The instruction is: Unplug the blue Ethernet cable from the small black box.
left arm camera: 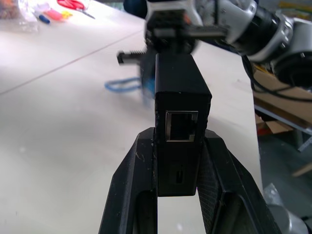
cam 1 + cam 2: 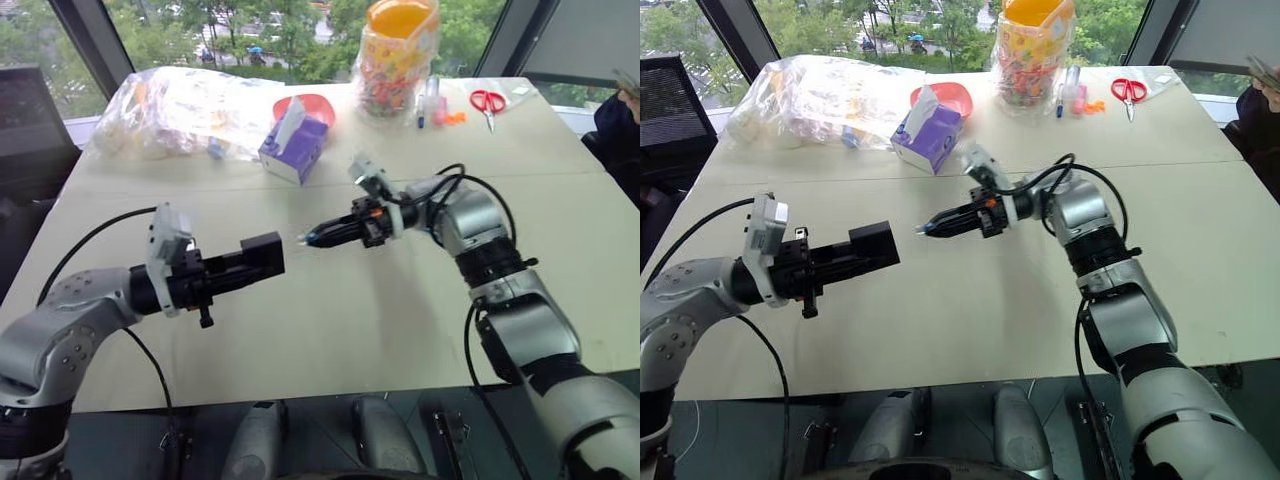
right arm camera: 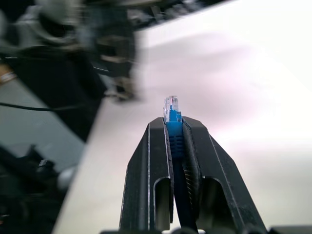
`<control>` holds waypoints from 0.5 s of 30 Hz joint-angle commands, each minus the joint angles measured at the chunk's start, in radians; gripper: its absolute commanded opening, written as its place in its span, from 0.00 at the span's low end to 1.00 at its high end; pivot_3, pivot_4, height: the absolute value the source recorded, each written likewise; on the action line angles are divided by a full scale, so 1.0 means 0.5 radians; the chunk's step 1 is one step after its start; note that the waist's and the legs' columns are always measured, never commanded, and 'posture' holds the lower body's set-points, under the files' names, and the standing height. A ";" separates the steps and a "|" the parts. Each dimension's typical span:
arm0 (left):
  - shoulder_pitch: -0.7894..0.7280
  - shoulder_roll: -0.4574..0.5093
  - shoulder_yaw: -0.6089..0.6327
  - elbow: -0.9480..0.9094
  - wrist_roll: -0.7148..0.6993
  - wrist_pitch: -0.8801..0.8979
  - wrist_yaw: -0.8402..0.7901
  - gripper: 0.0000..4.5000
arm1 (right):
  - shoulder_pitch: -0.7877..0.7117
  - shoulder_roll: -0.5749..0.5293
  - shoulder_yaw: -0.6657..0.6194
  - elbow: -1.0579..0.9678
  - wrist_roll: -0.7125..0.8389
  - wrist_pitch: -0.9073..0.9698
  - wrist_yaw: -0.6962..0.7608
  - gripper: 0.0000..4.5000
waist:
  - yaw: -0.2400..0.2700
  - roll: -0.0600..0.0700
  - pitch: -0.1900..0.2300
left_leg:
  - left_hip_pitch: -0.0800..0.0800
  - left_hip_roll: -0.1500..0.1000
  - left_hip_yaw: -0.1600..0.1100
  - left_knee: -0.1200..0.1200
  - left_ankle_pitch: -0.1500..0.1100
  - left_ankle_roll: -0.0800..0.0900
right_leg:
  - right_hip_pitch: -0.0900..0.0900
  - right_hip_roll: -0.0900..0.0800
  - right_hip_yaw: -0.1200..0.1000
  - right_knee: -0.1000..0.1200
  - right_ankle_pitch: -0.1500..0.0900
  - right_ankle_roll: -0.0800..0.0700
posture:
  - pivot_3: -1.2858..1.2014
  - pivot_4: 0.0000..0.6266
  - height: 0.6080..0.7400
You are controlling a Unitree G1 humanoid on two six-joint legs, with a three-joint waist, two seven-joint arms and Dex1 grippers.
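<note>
Above the middle of the tabletop [image 2: 330, 320], my two tools face each other tip to tip, apart by a small gap.

Right tool [image 3: 175, 127]: fingers pressed together on the blue Ethernet cable [image 3: 174, 127] just behind its clear plug, which juts past the fingertips, free in the air and pointed at the box.

Left tool [image 1: 178, 146]: fingers clamped on the sides of the small black box [image 1: 179, 122], held level above the tabletop; its metal-lined port faces my wrist camera and stands vacant. In the left wrist view a loop of blue cord hangs blurred at my right tool, past the box.

Far side of tabletop: purple tissue box [image 2: 294, 146], red bowl [image 2: 312, 104] behind it, clear plastic bag [image 2: 180, 108] to its left, jar of coloured pieces with an orange lid [image 2: 397, 55], red-handled scissors [image 2: 488, 103].
</note>
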 commanded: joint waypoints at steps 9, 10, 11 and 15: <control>-0.211 -0.259 -0.245 0.309 0.634 -0.544 0.271 0.11 | -0.114 -0.035 -0.215 0.791 -0.421 -0.909 -0.852 0.01 | -0.005 0.000 0.003 | 0.001 0.000 0.001 0.000 0.000 0.000 | 0.001 0.001 0.000 0.000 0.003 0.006 | 0.52 0.24 0.90; -0.259 -0.326 -0.300 0.428 0.773 -0.670 0.335 0.11 | -0.115 -0.027 -0.217 0.859 -0.472 -0.988 -0.984 0.01 | -0.004 0.000 0.003 | 0.000 0.000 0.001 0.001 0.000 0.000 | 0.000 0.001 0.001 0.001 0.003 0.006 | 0.52 0.24 0.90; -0.295 -0.386 -0.336 0.517 0.846 -0.757 0.356 0.11 | -0.117 -0.022 -0.217 0.918 -0.516 -1.052 -1.094 0.01 | -0.002 0.000 0.003 | 0.001 0.000 0.001 0.001 0.000 0.000 | 0.001 0.001 0.001 0.001 0.004 0.007 | 0.52 0.24 0.90; -0.453 -0.640 -0.430 0.860 1.025 -1.072 0.400 0.11 | -0.129 -0.010 -0.272 1.124 -0.607 -1.156 -1.475 0.01 | -0.002 -0.001 0.004 | 0.000 -0.002 0.002 0.001 0.000 0.000 | 0.000 0.000 0.001 0.000 0.005 0.008 | 0.52 0.24 0.90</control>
